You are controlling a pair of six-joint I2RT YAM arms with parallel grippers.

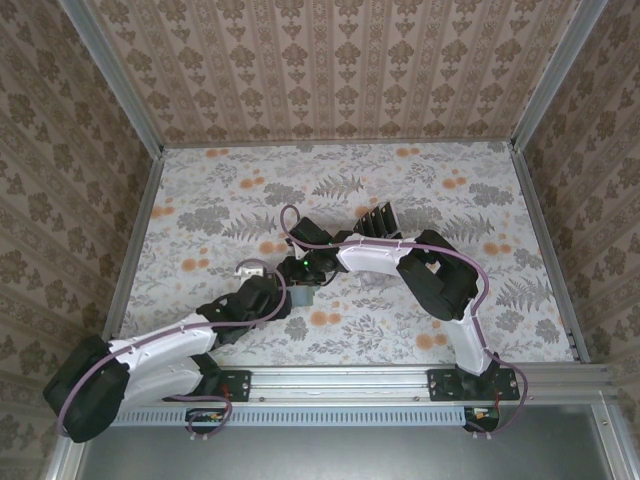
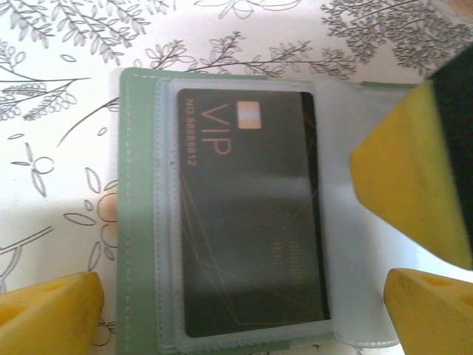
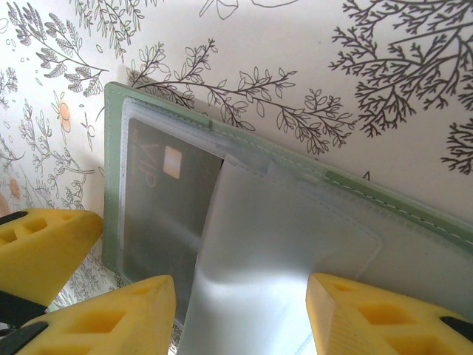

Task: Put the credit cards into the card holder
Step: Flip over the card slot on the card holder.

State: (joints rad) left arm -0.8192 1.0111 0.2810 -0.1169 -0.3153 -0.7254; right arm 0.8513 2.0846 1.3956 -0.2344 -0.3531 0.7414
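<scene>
Left gripper (image 2: 244,314) fully released; the open card holder (image 2: 137,222) lies flat directly beneath its jaws, one credit card (image 2: 244,222) already seated in a clear pocket. Right gripper (image 3: 240,314) stands part-open astride a lifted clear leaf (image 3: 259,251), not visibly pinching it. I judge the cards light, stiff and slick, so pinch across the long edges; the leaf is floppy.

card holder (image 2: 140,222): 1 | credit card in holder (image 2: 244,214): 1 | arms (image 1: 170,350): 2
</scene>
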